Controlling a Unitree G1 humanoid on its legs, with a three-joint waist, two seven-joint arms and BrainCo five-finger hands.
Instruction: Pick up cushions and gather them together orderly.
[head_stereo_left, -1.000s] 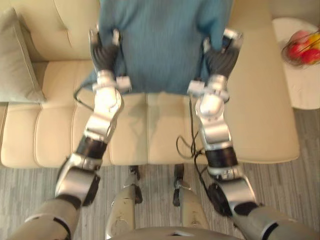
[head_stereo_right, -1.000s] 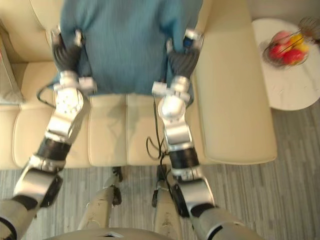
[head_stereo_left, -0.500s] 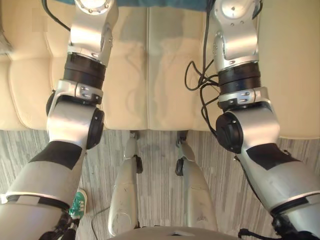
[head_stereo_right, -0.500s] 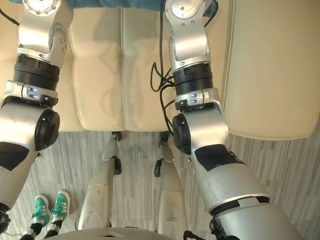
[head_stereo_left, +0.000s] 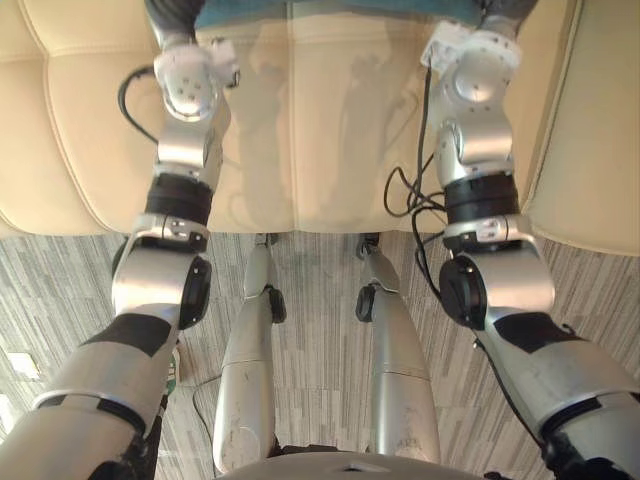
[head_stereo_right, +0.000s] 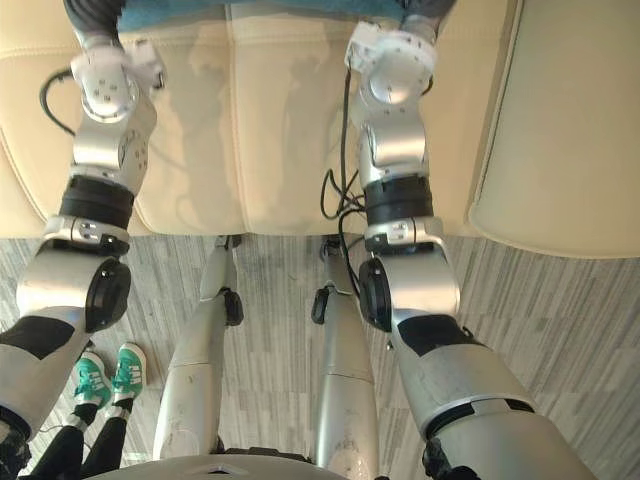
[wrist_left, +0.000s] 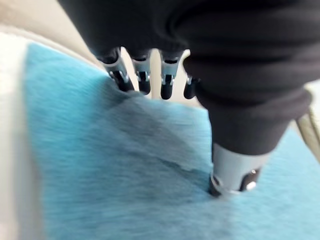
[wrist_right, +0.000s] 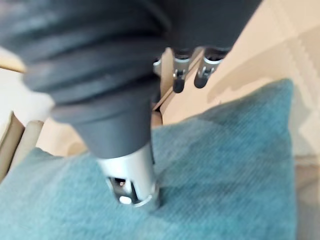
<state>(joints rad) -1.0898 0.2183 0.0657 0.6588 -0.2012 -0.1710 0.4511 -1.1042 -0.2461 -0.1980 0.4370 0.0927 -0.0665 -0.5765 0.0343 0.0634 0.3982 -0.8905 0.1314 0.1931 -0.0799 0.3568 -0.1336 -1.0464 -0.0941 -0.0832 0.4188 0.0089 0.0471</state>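
Teal cushion (wrist_left: 115, 170) over the cream sofa (head_stereo_left: 330, 130) seat, released at opposite edges by left hand (wrist_left: 235, 90) and right hand (wrist_right: 110, 85), thumbs pressed into its cloth, fingers spread open.

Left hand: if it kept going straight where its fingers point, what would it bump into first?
The left hand's fingers lie at the cushion's far edge, with the thumb pressed into it. Straight on, they would probably meet the beige sofa just beyond, though depth is unclear.
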